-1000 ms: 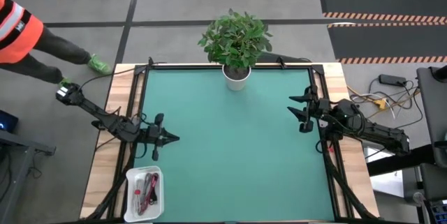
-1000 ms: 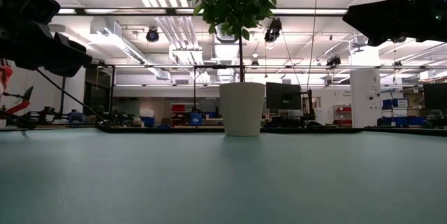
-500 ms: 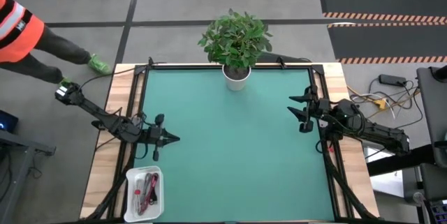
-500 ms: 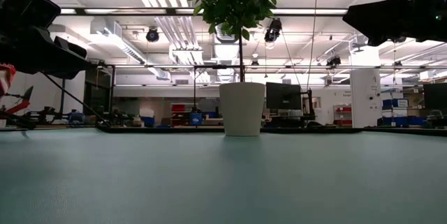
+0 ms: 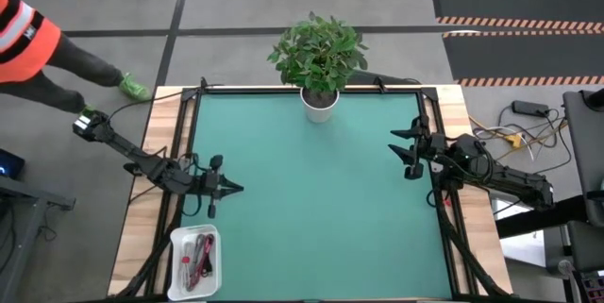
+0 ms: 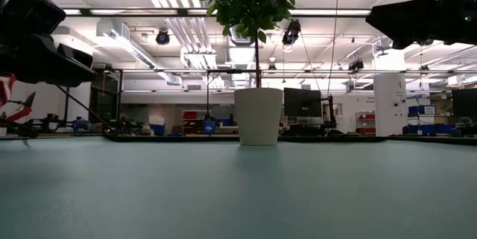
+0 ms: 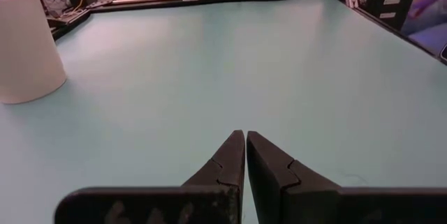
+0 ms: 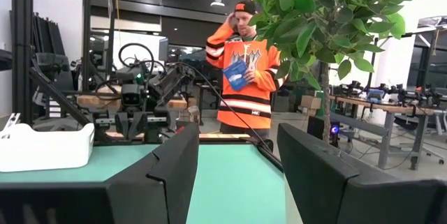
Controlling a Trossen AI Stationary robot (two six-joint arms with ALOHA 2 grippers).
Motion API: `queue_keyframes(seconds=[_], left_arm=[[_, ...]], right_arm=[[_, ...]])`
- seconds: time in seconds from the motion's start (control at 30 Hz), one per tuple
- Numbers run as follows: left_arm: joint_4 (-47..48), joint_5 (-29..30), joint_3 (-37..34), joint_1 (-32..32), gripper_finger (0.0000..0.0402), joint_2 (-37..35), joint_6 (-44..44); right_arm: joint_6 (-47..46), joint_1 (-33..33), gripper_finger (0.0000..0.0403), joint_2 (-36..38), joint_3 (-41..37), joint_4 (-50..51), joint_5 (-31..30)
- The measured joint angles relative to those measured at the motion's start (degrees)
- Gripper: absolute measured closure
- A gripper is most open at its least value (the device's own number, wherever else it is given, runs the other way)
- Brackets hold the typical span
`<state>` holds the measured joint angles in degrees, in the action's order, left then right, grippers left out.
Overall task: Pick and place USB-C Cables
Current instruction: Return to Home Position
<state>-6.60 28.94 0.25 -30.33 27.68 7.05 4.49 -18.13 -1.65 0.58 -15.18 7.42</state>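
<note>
**Cables binned; both arms drawn back to the mat's edges**

You have the USB-C Cables (image 5: 196, 256) lying together inside the white bin (image 5: 193, 231), which sits at the table's near left corner, at the edge of the green mat (image 5: 311, 218). From above they read as a tangle of pink-red and dark strands, and you cannot count them singly. No cable shows on the mat in any view. I judge the placing done, with only the retreat to rest remaining.

Left gripper (image 5: 225, 188): just inside the mat's left edge, a little beyond the bin, pointing across the table. Its wrist view shows the two fingers (image 7: 230, 155) pressed tip to tip with nothing between them. Closed and empty is sensible for an arm with nothing left to pick.

Right gripper (image 5: 405, 154): at the mat's right edge, well apart from the bin, pointing inward. Its wrist view shows the fingers spread wide and nothing held. The bin lies on the far side from it, so this arm probably just waits.

The potted plant (image 5: 319, 53) stands mid-way along the far edge, clear of both arms.

Note for you: a person in an orange top (image 5: 21, 29) stands off the table's far left corner, near the left arm's base. Check that clearance before commanding any wider swing.
</note>
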Motion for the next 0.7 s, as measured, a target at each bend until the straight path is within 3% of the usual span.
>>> queue_keyframes(seconds=[0.7], left_arm=[[0.0,0.0,0.0,0.0,0.0401,3.6,0.0]], right_arm=[[0.0,0.0,0.0216,0.0,0.0,0.0,0.0]])
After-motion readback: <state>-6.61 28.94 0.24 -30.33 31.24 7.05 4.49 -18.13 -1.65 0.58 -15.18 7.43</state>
